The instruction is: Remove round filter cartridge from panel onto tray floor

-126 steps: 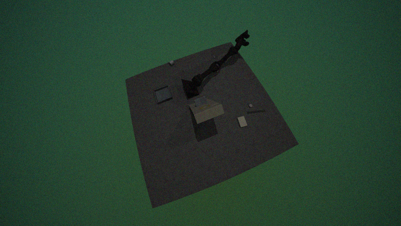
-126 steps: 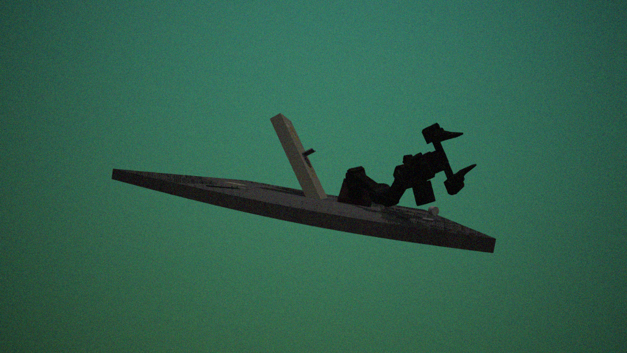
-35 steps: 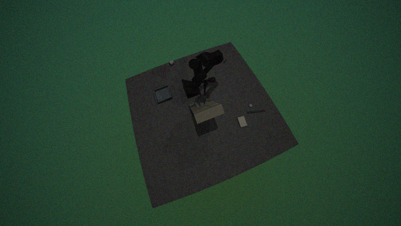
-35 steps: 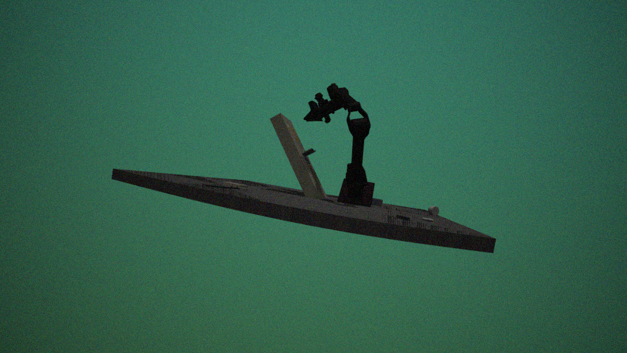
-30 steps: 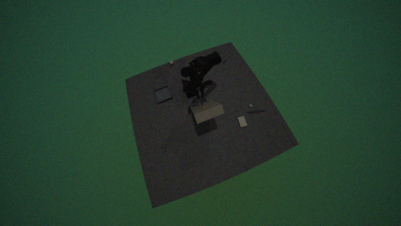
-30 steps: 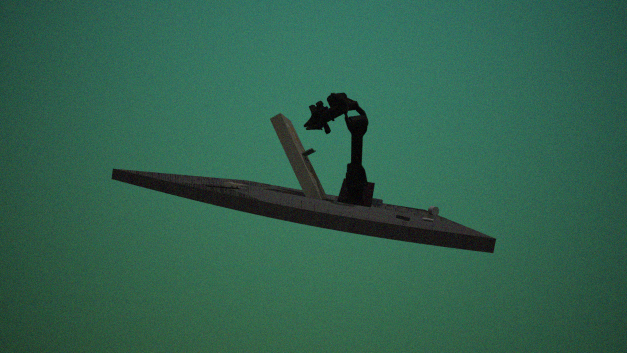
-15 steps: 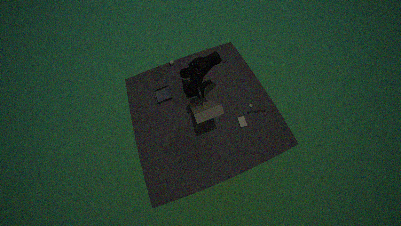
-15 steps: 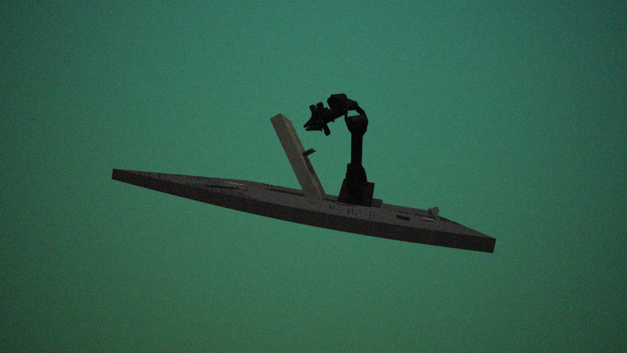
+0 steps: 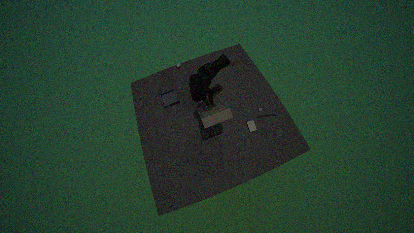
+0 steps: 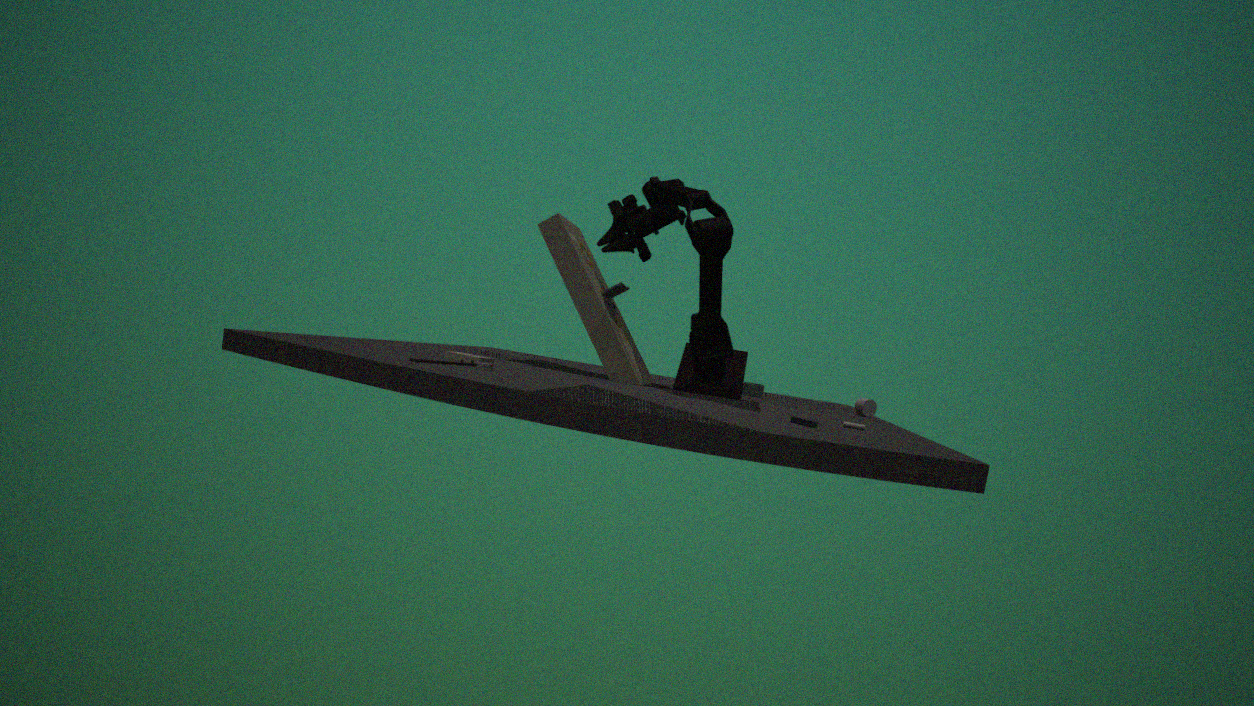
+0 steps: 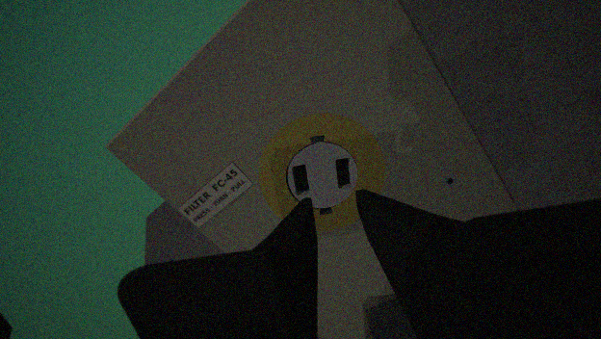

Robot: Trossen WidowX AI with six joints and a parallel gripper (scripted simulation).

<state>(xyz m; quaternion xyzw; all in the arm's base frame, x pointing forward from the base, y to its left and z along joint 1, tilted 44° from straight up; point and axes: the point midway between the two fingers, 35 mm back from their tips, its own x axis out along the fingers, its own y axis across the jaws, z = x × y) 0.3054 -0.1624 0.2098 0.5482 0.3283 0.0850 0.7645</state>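
The pale round cartridge [image 11: 322, 175] sits in the tilted service panel [image 9: 217, 117] [image 10: 583, 293] [image 11: 308, 72], inside a yellow ring [image 11: 371, 144]. Its two dark slots, left slot [image 11: 300, 179] and right slot [image 11: 342, 173], face the wrist camera. Small dark notches show at the top and bottom of its rim. My gripper [image 9: 210, 106] [image 10: 601, 246] [image 11: 333, 202] is partly open and empty. Its fingers point at the panel face; the exterior view shows a gap between tips and panel. In the wrist view the tips overlap the cartridge's lower edge. The blue-grey tray [image 9: 171, 105] lies left of the arm in the top view.
A grey plate [image 10: 616, 289] [image 11: 178, 231] juts from the panel, below the fingertips in the exterior view. A label [image 11: 215, 194] is on the panel face. A pale block [image 9: 251, 126], a small disc [image 9: 260, 109] and a dark rod [image 9: 265, 115] lie right; a pale cylinder [image 9: 178, 65] [image 10: 866, 407] stands near an edge.
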